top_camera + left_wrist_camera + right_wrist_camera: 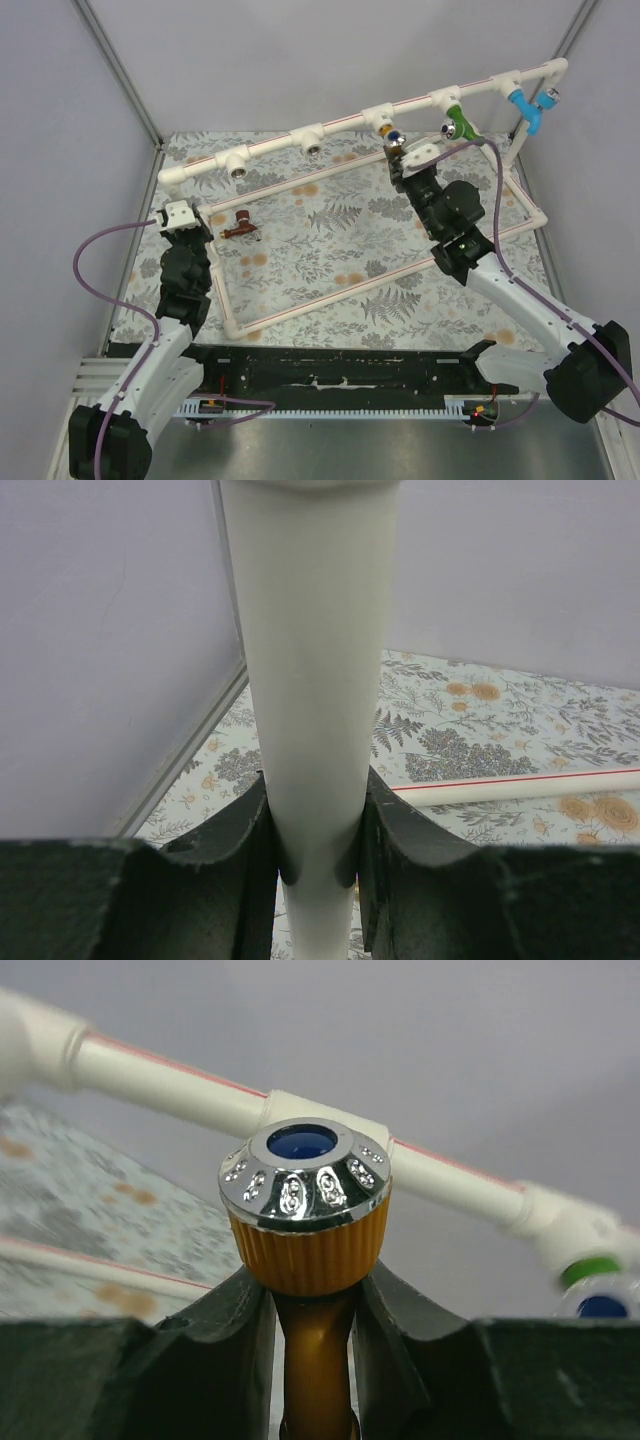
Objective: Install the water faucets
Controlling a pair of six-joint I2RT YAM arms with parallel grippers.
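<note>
Two faucets to fit, one in hand: screwing-in step, by judgement.

Top view: right tool grips orange-yellow faucet between its fingers, at a pipe frame fitting; reddish-brown faucet lies on table, just right of left tool.

Left wrist: left tool clamped on pipe frame upright.

Right wrist: jaws closed on faucet stem under the knob. Next move likely needs twisting it home.

Glossy chrome-topped orange-yellow faucet
</note>
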